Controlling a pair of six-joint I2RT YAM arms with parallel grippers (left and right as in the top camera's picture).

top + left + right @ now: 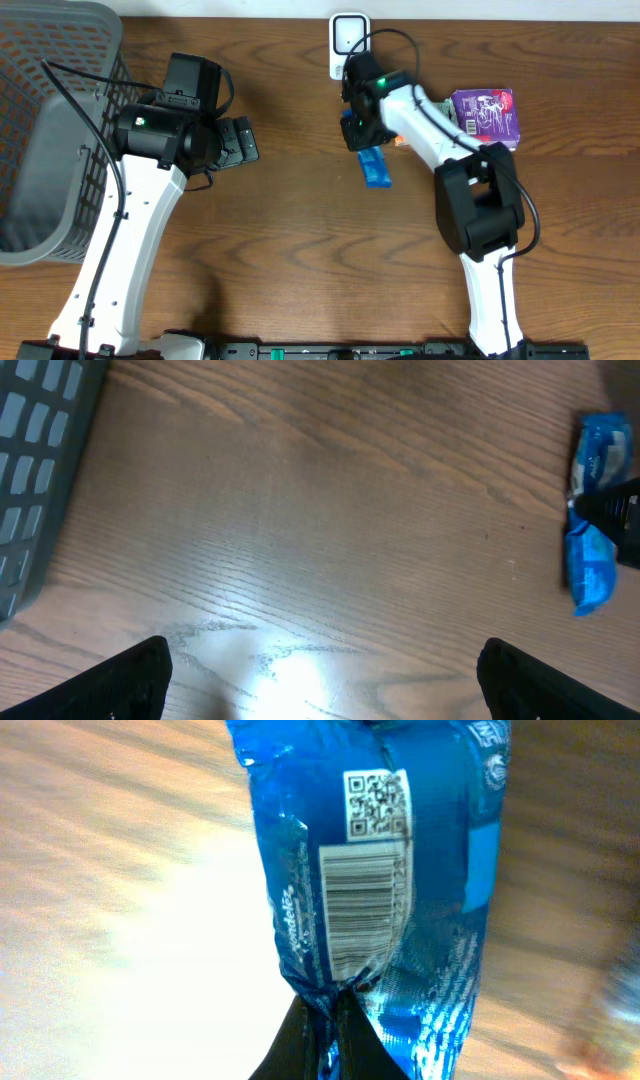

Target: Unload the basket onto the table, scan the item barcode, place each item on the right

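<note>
Two white-and-black arms
The left arm (130, 240) and right arm (490, 290) have smooth white links joined by blocky black housings (480, 205); a small green light (381, 82) glows on each near the wrist. Thin black cables (398, 33) loop along them. The left fingers (130, 680) are matte black with rounded tips

Blue crinkly pkt (400, 920): barcode (355, 905) + QR (377, 805) showing, mid-table.
</note>
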